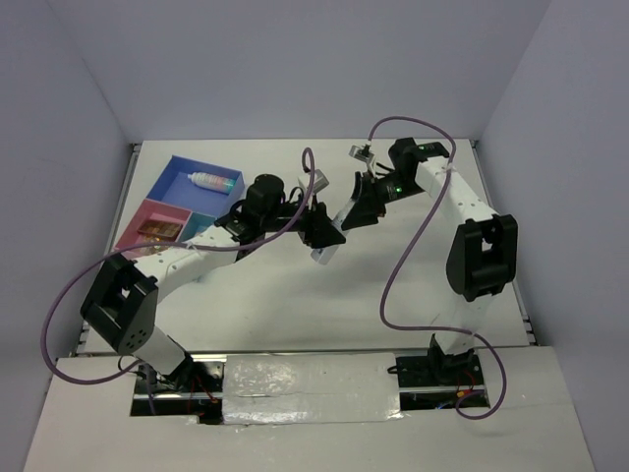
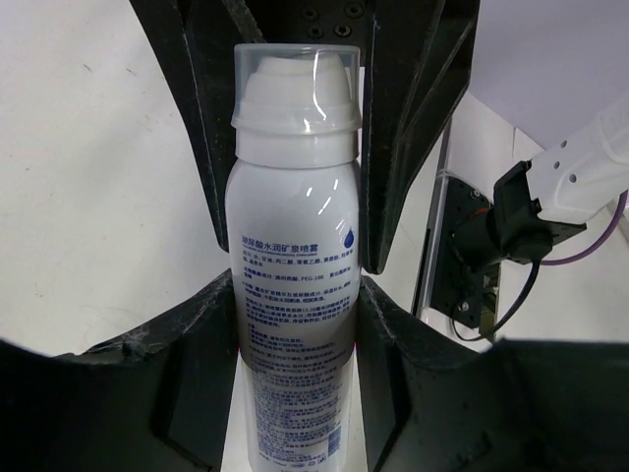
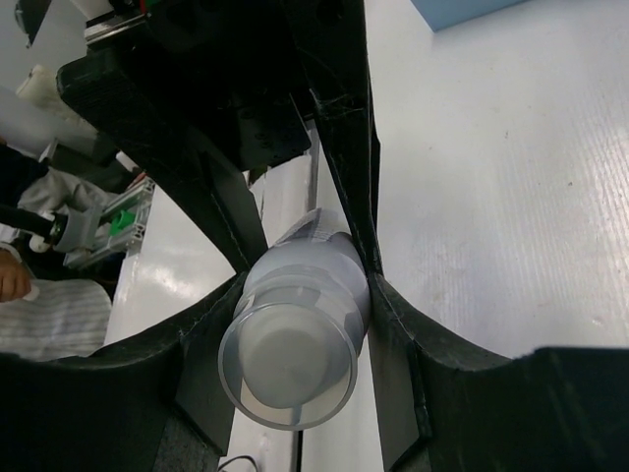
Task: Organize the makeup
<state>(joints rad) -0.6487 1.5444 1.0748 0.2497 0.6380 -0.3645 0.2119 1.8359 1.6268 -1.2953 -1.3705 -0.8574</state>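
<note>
1. Small white bottle point(image 2: 293, 246): clear cap over a white nozzle, blue print on the body. It is over the middle of the tabletop point(image 1: 295, 305), a bit nearer the far edge, and both grippers are on it at once.
2. Left gripper point(image 2: 295, 295): narrowed onto the bottle's body, with a finger pressed against each side. The bottle runs lengthwise out of the claw, cap end away from the wrist.
3. Right gripper point(image 3: 305, 295): narrowed onto the cap end of the same bottle, fingers against both sides of the neck. It meets the left gripper head-on, and the cap points back toward the right wrist camera.
4. Tray point(image 1: 141, 202): sits at the far-left corner of the tabletop, well apart from the bottle.
5. Blue compartment point(image 1: 182, 192), the one nearest the far edge: holds the white-pink-teal tube point(image 1: 214, 182), lying on its side near that compartment's far-right corner.
6. Pink compartment point(image 1: 138, 228), near-left part of the tray: holds a flat eyeshadow palette point(image 1: 160, 231), lying flat.
7. Teal compartment point(image 1: 204, 220), beside the pink one: mostly covered by the left arm, so its contents cannot be told.
</note>
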